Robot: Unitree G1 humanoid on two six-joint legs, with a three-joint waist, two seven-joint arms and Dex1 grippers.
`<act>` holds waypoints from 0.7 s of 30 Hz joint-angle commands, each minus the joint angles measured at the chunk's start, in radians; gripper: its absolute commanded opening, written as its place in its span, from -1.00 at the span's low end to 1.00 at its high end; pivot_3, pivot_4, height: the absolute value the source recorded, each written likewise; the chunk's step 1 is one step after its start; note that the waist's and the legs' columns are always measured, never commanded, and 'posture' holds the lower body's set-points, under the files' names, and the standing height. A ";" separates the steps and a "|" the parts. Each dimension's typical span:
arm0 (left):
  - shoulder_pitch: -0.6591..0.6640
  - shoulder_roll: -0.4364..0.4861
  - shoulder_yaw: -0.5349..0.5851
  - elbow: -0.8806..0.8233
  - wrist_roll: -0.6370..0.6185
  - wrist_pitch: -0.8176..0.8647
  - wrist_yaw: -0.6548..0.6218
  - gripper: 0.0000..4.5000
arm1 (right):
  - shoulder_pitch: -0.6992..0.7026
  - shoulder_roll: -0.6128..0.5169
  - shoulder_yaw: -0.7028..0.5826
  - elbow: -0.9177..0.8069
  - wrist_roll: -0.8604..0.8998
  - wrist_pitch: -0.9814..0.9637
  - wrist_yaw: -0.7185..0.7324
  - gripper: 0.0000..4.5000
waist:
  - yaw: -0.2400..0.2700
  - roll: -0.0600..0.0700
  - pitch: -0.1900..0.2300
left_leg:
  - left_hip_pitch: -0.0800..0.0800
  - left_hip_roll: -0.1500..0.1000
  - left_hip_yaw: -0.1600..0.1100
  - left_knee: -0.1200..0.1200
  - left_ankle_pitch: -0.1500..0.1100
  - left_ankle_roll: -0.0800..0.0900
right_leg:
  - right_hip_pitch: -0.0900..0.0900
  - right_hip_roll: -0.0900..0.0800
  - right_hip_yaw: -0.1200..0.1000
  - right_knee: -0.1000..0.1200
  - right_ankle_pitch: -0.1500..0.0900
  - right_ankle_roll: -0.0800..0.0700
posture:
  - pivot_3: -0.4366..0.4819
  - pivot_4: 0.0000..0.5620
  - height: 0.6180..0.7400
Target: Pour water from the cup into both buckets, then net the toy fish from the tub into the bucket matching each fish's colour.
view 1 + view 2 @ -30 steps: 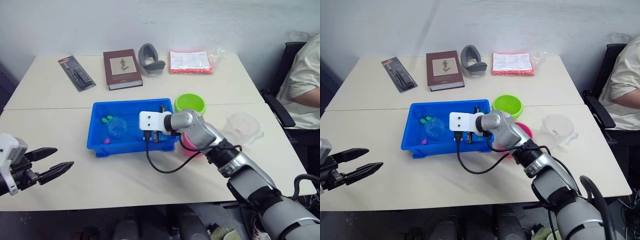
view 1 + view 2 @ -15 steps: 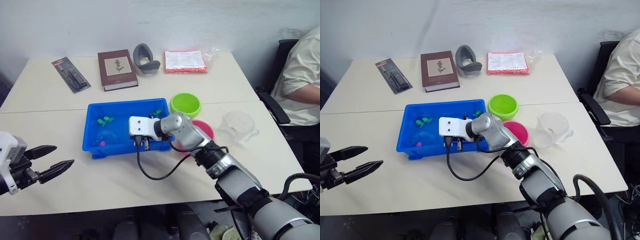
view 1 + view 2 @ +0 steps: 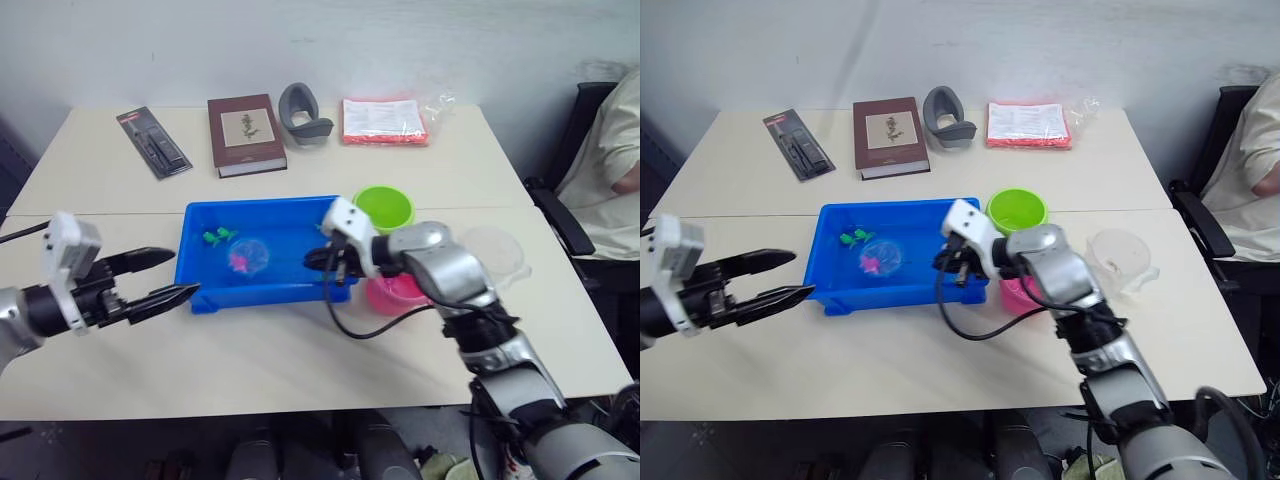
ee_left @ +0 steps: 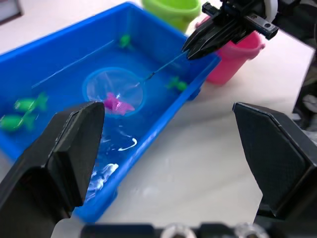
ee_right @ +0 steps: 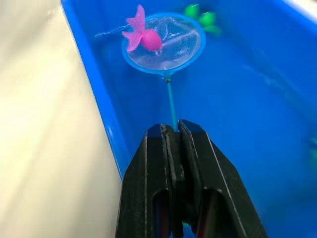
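Note:
The blue tub (image 3: 260,204) stands mid-table with water in it. My right gripper (image 3: 318,259) is at the tub's right end, shut on the thin handle of the net (image 5: 163,45). The net's blue hoop (image 3: 247,255) is over the tub's middle with a pink fish (image 5: 141,35) in it. Green fish (image 3: 215,237) lie by the tub's far left, another green fish (image 4: 176,83) near its front wall. My left gripper (image 3: 183,274) is open just outside the tub's front left corner. Right of the tub stand the green bucket (image 3: 383,207), the pink bucket (image 3: 398,293) and the clear cup (image 3: 495,250).
Along the table's back lie a black packaged tool (image 3: 152,143), a brown book (image 3: 245,133), a grey curved holder (image 3: 303,112) and a red-edged packet (image 3: 382,120). A person (image 3: 612,150) sits in a chair past the table's right edge.
My right gripper has drawn back from the tub's front middle to its right end, and a pink fish now sits in the net. My left gripper has come up to the tub's corner.

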State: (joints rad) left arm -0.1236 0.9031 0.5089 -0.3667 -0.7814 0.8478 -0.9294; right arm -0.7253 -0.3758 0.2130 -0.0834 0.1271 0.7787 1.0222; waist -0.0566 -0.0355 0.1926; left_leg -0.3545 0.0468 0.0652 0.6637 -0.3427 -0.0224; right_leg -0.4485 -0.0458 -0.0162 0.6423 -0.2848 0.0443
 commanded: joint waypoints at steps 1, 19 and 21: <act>-0.093 -0.023 -0.107 0.020 -0.012 -0.020 -0.008 0.99 | 0.068 -0.056 -0.119 -0.190 0.082 0.097 -0.045 -1.00 | 0.002 0.001 0.000 | 0.000 0.000 0.000 0.000 0.000 0.000 | 0.000 0.001 0.000 0.000 0.000 0.000 | -0.05 -0.47 1.00; -0.525 -0.248 -0.557 0.330 0.164 -0.216 -0.221 0.99 | 0.767 -0.414 -0.774 -0.781 0.169 0.076 -0.163 -1.00 | 0.031 0.001 -0.001 | 0.000 -0.007 0.001 0.002 0.002 0.004 | 0.004 0.006 0.003 -0.005 0.003 0.005 | -0.05 -0.47 1.00; -0.534 -0.260 -0.567 0.350 0.179 -0.229 -0.233 0.99 | 0.847 -0.446 -0.770 -0.762 0.098 -0.067 -0.164 -1.00 | 0.027 0.002 -0.001 | 0.000 -0.009 0.001 0.002 0.002 0.005 | 0.004 0.006 0.005 -0.005 0.003 0.006 | -0.05 -0.47 1.00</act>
State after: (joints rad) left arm -0.6484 0.6439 -0.0562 -0.0186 -0.6150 0.6403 -1.1445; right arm 0.0981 -0.7951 -0.5276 -0.8319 0.2862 0.8365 0.8589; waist -0.0294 -0.0340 0.1920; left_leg -0.3543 0.0379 0.0667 0.6660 -0.3402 -0.0177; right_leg -0.4444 -0.0386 -0.0097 0.6375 -0.2812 0.0513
